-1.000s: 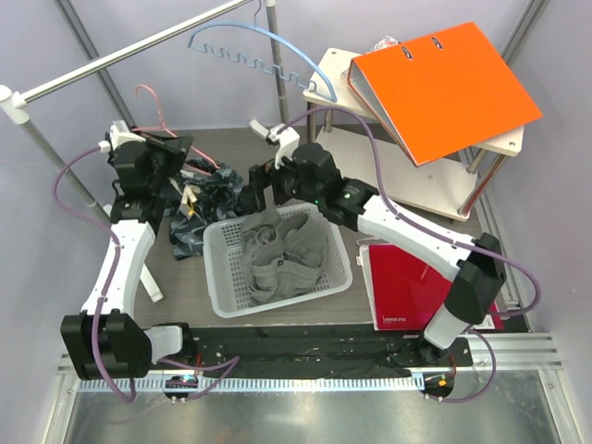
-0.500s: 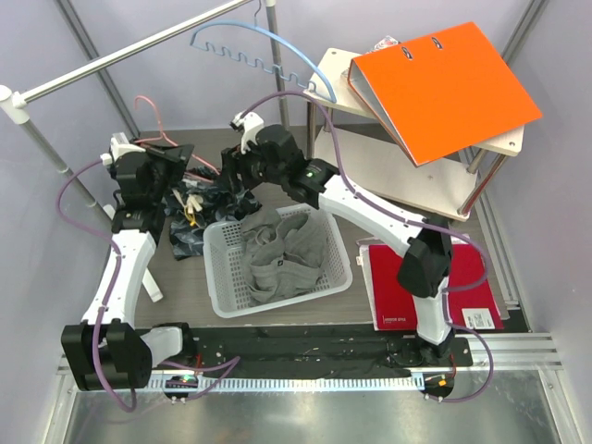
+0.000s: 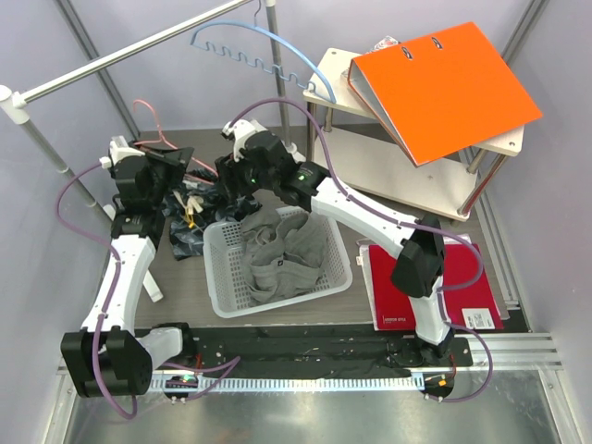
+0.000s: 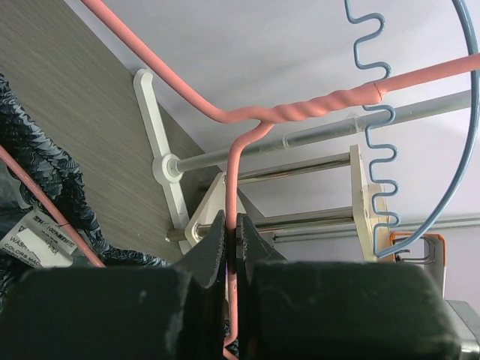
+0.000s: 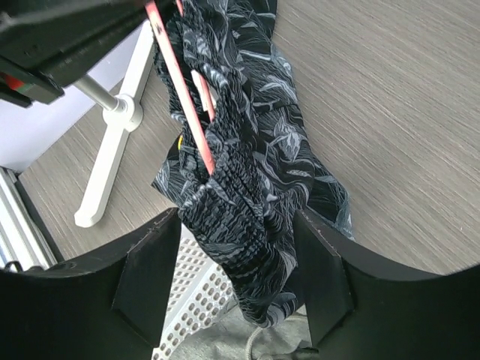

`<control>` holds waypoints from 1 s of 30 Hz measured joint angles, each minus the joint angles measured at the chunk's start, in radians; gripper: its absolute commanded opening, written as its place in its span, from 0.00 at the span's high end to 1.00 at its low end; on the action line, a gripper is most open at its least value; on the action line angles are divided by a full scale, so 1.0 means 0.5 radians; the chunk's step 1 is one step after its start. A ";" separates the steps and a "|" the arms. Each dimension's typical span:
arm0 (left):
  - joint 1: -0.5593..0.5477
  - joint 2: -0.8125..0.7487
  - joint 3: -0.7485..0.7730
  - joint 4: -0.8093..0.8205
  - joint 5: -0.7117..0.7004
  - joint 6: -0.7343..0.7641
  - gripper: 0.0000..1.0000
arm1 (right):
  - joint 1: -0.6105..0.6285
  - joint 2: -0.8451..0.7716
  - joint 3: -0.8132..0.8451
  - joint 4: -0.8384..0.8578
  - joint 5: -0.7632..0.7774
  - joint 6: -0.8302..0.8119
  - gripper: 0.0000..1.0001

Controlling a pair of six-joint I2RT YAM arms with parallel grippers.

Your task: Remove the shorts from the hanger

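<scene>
Grey wood-grain table [image 5: 390, 90], read near to far. Nearest me sits the white basket [image 3: 215, 268]. Just beyond its left corner, the dark patterned shorts [image 5: 247, 172] hang bunched on the pink wire hanger [image 4: 300, 112]. I judge them light, limp and apt to slip, best taken at the thick gathered waistband. My right gripper [image 5: 234, 225] is set to do so: its fingers, partly spread, stand open on both sides of that bunch. Farther back, my left gripper [image 4: 232, 232] is clenched on the hanger's shoulder.
</scene>
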 measured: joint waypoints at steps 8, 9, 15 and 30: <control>0.000 -0.007 -0.025 -0.009 0.000 0.018 1.00 | 0.013 -0.001 0.005 -0.037 0.085 -0.034 0.40; 0.000 -0.008 -0.031 -0.009 0.000 0.025 1.00 | 0.013 -0.001 0.006 -0.037 0.092 -0.037 0.43; 0.000 -0.008 -0.063 -0.017 0.000 0.046 1.00 | 0.013 -0.001 0.038 -0.060 0.111 -0.055 0.61; 0.001 0.003 -0.073 -0.026 0.004 -0.019 1.00 | 0.038 -0.021 0.063 -0.085 0.146 -0.095 0.99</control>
